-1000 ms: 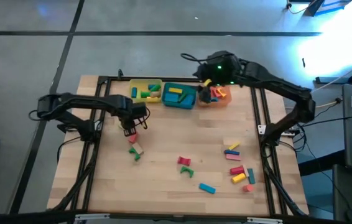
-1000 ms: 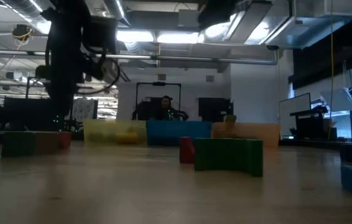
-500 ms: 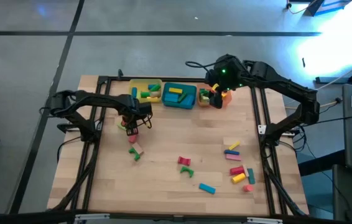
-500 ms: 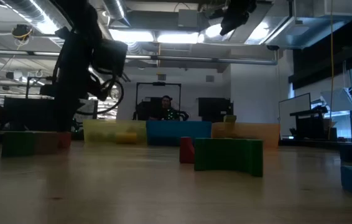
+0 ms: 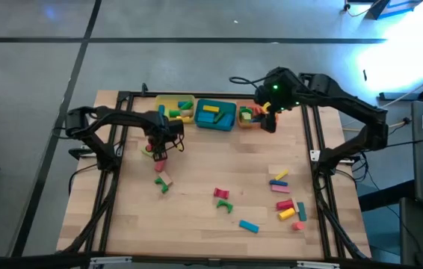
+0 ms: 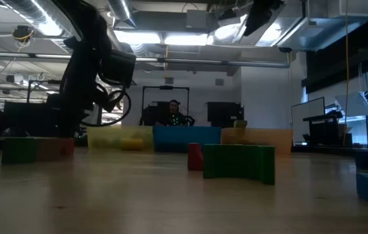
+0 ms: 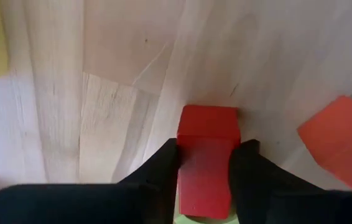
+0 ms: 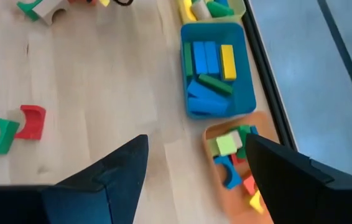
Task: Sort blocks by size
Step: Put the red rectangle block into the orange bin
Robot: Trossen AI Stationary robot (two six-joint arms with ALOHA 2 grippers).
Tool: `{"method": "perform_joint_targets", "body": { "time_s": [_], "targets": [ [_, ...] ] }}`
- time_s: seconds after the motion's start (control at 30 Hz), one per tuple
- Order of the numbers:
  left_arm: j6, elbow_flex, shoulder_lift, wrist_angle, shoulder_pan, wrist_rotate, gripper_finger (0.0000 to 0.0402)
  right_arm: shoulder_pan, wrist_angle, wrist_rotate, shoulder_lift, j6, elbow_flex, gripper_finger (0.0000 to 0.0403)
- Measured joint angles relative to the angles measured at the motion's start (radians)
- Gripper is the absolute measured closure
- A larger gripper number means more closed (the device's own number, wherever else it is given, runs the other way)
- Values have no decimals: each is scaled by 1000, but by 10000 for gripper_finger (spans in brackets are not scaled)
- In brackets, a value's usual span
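Saw left gripper [image 7: 204, 163] clamped on red block [image 7: 206, 155], long axis running straight out between fingers, down at left table area. Yellow tray [image 5: 168, 101] nearest, just beyond. Right gripper [image 8: 196, 163] gaped wide, empty, over orange tray [image 8: 208, 134].

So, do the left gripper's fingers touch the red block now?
Touching. The left wrist view shows the red block between the left gripper's two dark fingers, with no gap on either side.
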Motion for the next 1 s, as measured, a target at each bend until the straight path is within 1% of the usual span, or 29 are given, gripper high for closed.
{"method": "perform_joint_targets", "body": {
  "time_s": [0.1, 0.17, 0.23, 0.3, 0.47, 0.6, 0.77, 1.0],
  "targets": [
    [-4, 0, 0, 7, 9, 1, 335, 0, -37, 1, -40, 19, -2, 134],
    [-14, -1, 1, 16, 15, 0, 358, 0, -28, 1, -83, 22, -25, 134],
    [-33, -1, 0, 32, 22, 1, 384, 0, -1, 0, -137, 35, -74, 134],
    [-55, -1, -3, 51, 30, 5, 397, 0, 36, 1, -197, 45, -144, 134],
    [-72, -2, -16, 48, 42, 37, 388, 0, 183, 8, -342, 72, -342, 134],
    [-128, -5, -31, 38, 39, 48, 386, -1, 238, 8, -408, 76, -450, 134],
    [-148, 45, -48, -17, 39, 50, 385, -1, 266, 8, -424, 76, -515, 134],
    [-164, 127, -54, -48, 37, 47, 384, -1, 323, 8, -413, 76, -559, 134]
  ]
}}
